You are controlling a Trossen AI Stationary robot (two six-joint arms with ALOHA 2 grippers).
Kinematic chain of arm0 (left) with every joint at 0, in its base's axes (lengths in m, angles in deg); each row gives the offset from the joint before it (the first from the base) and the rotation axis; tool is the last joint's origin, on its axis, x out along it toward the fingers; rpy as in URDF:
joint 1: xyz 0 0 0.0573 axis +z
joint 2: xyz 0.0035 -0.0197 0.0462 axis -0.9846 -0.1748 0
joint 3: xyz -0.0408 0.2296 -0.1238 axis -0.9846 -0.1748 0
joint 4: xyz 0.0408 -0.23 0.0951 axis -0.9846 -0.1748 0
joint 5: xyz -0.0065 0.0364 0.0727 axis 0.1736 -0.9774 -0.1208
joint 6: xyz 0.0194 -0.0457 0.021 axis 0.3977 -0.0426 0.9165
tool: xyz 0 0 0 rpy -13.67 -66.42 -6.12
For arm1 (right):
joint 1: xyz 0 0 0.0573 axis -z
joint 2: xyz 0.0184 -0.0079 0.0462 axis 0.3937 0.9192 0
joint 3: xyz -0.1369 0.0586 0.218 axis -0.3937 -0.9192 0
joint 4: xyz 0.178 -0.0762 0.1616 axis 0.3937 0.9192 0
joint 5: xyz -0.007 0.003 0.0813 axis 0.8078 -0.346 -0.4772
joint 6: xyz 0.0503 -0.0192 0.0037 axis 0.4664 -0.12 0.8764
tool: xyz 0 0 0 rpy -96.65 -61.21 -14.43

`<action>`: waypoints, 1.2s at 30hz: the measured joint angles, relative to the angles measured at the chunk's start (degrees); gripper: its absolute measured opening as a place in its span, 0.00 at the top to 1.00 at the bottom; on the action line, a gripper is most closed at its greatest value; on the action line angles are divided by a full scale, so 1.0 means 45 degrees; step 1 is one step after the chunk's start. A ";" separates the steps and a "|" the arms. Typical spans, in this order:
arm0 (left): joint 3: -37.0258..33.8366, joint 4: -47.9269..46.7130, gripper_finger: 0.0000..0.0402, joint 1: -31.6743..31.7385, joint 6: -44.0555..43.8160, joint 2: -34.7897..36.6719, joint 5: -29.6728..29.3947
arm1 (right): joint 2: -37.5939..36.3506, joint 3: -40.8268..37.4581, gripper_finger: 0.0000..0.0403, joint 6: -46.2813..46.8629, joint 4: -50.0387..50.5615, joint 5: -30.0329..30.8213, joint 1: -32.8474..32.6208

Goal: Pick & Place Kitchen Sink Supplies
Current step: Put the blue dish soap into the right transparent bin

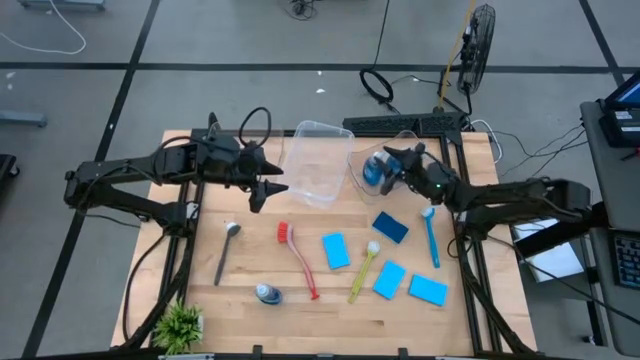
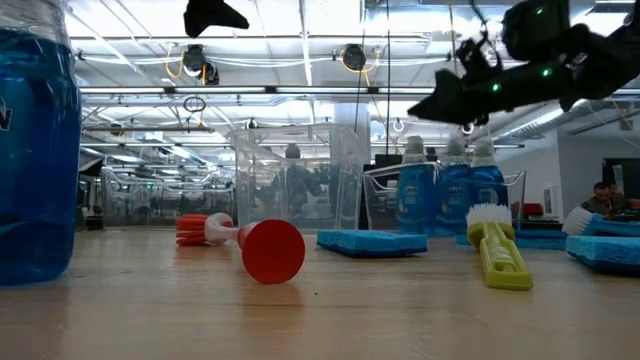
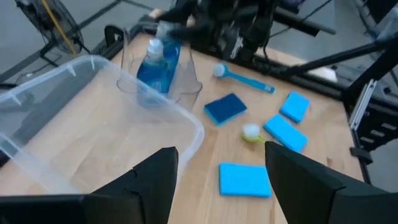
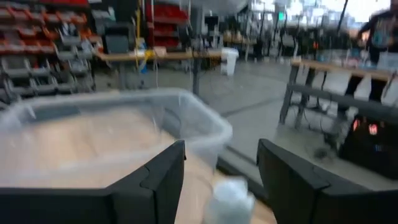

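Three clear bottles of blue liquid (image 2: 452, 190) stand upright in a small clear bin (image 1: 372, 172) at the far middle. My right gripper (image 1: 392, 158) hovers open just above them; a bottle cap (image 4: 229, 200) shows below, between its fingers, untouched. My left gripper (image 1: 274, 190) hangs open over the wood beside a larger clear bin (image 1: 312, 165). A fourth bottle (image 1: 268, 293) stands upright near the front. Several blue sponges (image 1: 336, 250) lie flat. The red (image 1: 298, 258), yellow (image 1: 362, 270), blue (image 1: 430, 235) and grey (image 1: 226, 250) brushes also lie flat on the table.
A small green plant (image 1: 180, 325) stands at the near left corner. The larger bin stands empty, and both bins sit side by side along the far edge. Bare wood lies at the left, between the grey brush and the table's left edge.
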 joint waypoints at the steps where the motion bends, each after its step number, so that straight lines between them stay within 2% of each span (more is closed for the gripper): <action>1: 0.0000 -0.0073 0.39 -0.0032 -0.0010 0.0000 0.0000 | -0.0342 0.0000 0.54 -0.0160 0.0000 0.0000 -0.0064; 8: 0.0000 -0.0133 0.39 -0.0482 -0.0135 0.0003 0.0004 | -0.2832 -0.0010 0.55 -0.0551 0.0010 -0.0049 -0.0718; 15: 0.0049 -0.0624 0.39 -0.1842 -0.1007 0.0068 -0.0382 | -0.4915 -0.0015 0.55 -0.0553 0.0356 -0.0058 -0.1786; 22: 0.0539 -0.2283 0.39 -0.4313 -0.3831 0.0074 -0.1397 | -0.6076 -0.0019 0.56 -0.0499 0.1481 -0.0058 -0.2683; 29: 0.0690 -0.2681 0.39 -0.7227 -0.7027 -0.0050 -0.1824 | -0.6443 -0.0024 0.56 -0.0172 0.2009 -0.0044 -0.3024; 36: 0.0685 -0.3114 0.39 -0.9041 -0.9721 -0.1039 -0.2093 | -0.6477 -0.0024 0.56 -0.0167 0.2016 -0.0039 -0.3050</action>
